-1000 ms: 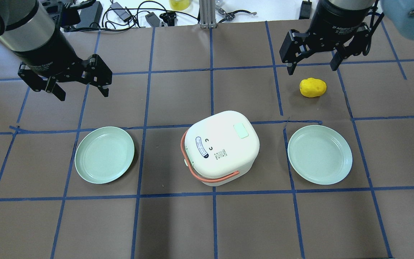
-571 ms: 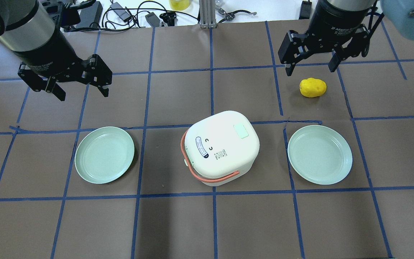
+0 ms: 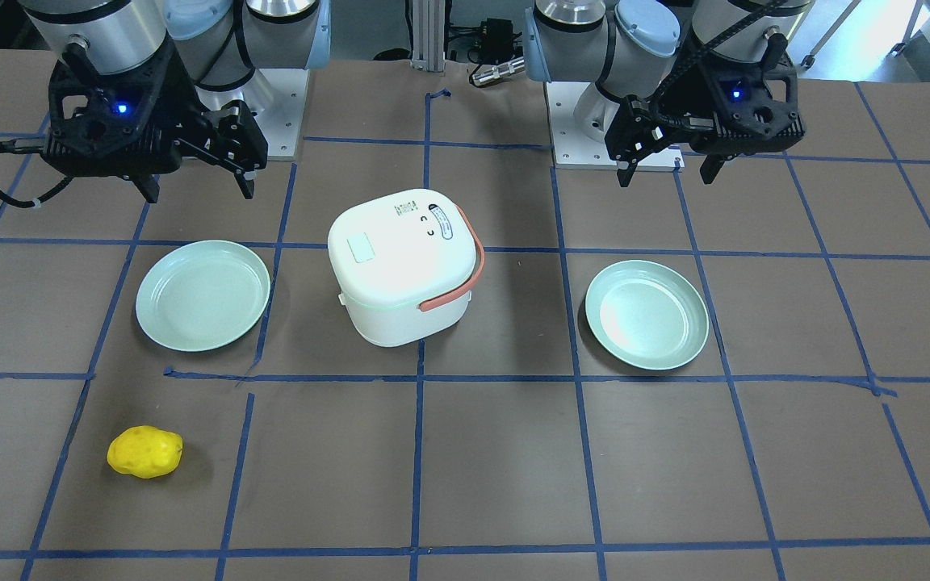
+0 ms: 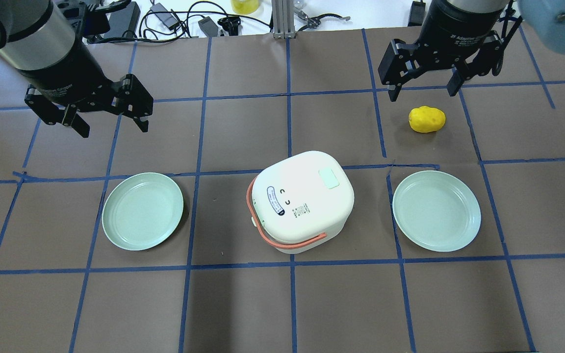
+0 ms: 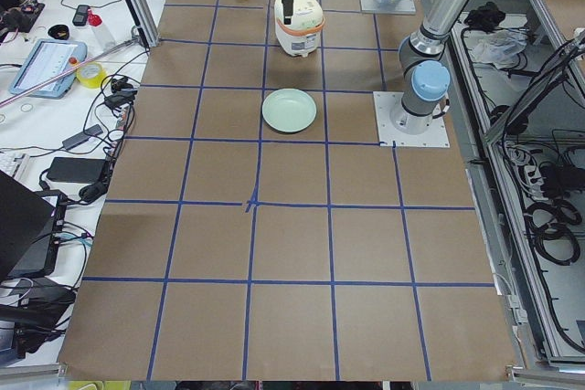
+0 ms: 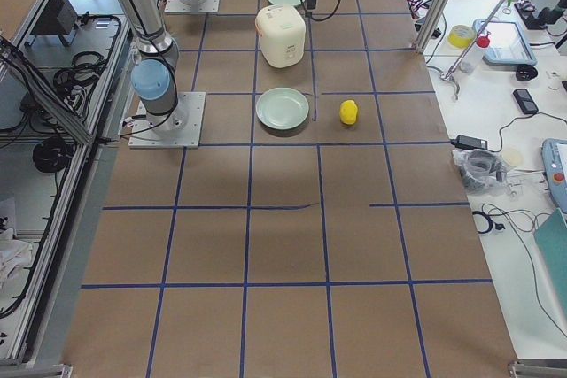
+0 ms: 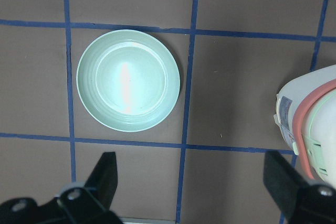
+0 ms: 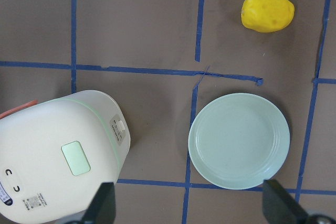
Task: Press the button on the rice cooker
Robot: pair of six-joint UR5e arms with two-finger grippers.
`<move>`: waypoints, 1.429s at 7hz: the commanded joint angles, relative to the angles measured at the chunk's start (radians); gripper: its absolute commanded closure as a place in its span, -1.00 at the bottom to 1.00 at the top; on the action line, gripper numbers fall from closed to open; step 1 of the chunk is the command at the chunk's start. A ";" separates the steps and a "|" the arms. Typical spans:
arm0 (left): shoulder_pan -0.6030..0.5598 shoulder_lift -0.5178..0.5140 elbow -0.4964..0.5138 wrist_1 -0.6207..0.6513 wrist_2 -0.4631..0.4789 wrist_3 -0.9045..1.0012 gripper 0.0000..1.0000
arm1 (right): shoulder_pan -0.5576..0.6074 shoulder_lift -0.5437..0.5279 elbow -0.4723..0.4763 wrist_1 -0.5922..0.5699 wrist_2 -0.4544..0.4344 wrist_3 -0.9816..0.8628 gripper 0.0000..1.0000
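Observation:
The white rice cooker (image 4: 304, 201) with an orange handle stands mid-table, lid shut. Its pale green button (image 4: 329, 178) sits on the lid's far right part. The cooker also shows in the front view (image 3: 400, 266) and the right wrist view (image 8: 58, 156), where the button (image 8: 76, 158) shows as well. My left gripper (image 4: 114, 128) is open and empty, hovering well to the far left of the cooker. My right gripper (image 4: 423, 94) is open and empty, hovering at the far right, just beyond a yellow potato-like object (image 4: 426, 119).
A pale green plate (image 4: 142, 211) lies left of the cooker and another (image 4: 436, 211) lies to its right. Cables and adapters (image 4: 174, 17) lie beyond the table's far edge. Blue tape lines grid the brown table.
My right gripper has drifted slightly toward the table's far edge. The left gripper, cooker, plates and yellow object have not moved.

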 commanded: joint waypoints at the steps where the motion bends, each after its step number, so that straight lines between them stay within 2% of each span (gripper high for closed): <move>1: 0.000 0.001 0.000 0.000 0.000 0.000 -1.00 | -0.002 0.001 0.000 -0.003 -0.008 -0.001 -1.00; 5: 0.000 -0.001 0.000 0.000 0.000 0.000 -1.00 | 0.009 -0.002 0.009 -0.004 0.016 0.055 -1.00; 6: 0.000 0.001 0.000 0.000 0.000 0.000 -1.00 | 0.018 0.000 0.014 -0.006 0.016 0.077 -0.81; 7: 0.000 0.001 0.000 0.000 0.000 0.000 -1.00 | 0.030 0.004 0.020 -0.004 0.033 0.078 -0.15; 8: 0.000 0.001 0.000 0.000 0.000 0.000 -1.00 | 0.059 0.006 0.034 -0.007 0.065 0.083 0.26; 10: 0.000 -0.001 0.000 0.000 0.000 0.000 -1.00 | 0.102 0.023 0.061 -0.016 0.067 0.098 0.74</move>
